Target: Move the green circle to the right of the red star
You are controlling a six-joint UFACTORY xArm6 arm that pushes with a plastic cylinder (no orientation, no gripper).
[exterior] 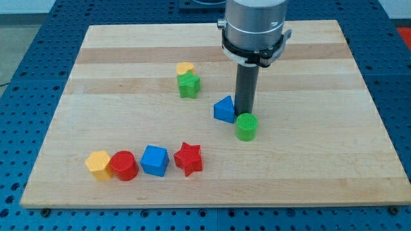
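Note:
The green circle (246,126) stands right of the board's middle. The red star (188,158) lies lower left of it, well apart. My rod comes down from the view's top and my tip (244,113) sits just above the green circle in the view, touching or nearly touching its upper edge. A blue triangle (225,110) lies just left of the tip.
A yellow heart (185,68) and a green star (189,84) sit together upper left of the tip. A yellow hexagon (98,164), red cylinder (123,165) and blue cube (155,160) line up left of the red star. The wooden board (321,179) ends near the view's bottom.

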